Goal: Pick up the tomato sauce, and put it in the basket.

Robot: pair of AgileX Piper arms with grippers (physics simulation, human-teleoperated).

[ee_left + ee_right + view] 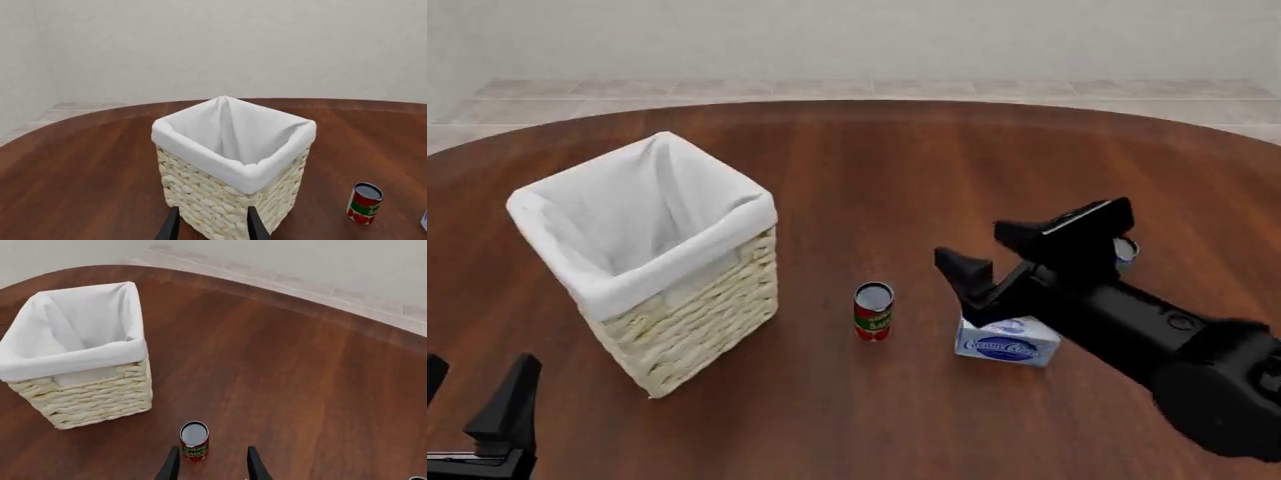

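The tomato sauce can point(873, 312), red and green with a grey top, stands upright on the brown table, right of the basket point(647, 260). The basket is tall cream wicker with a white liner and looks empty. My right gripper point(974, 250) is open and empty, above and to the right of the can. In the right wrist view the can point(194, 440) stands just ahead of the open right gripper point(211, 462), close to one finger, with the basket point(80, 360) beyond. My left gripper point(478, 365) is open and empty at the near left. In the left wrist view its fingers point(172, 225) frame the basket point(233, 165), with the can point(364, 202) beside it.
A blue-and-white box point(1008, 342) lies right of the can, under my right arm. A blue and orange can point(1125, 250) peeks out behind that arm. The round table's far edge point(868, 103) meets a tiled floor.
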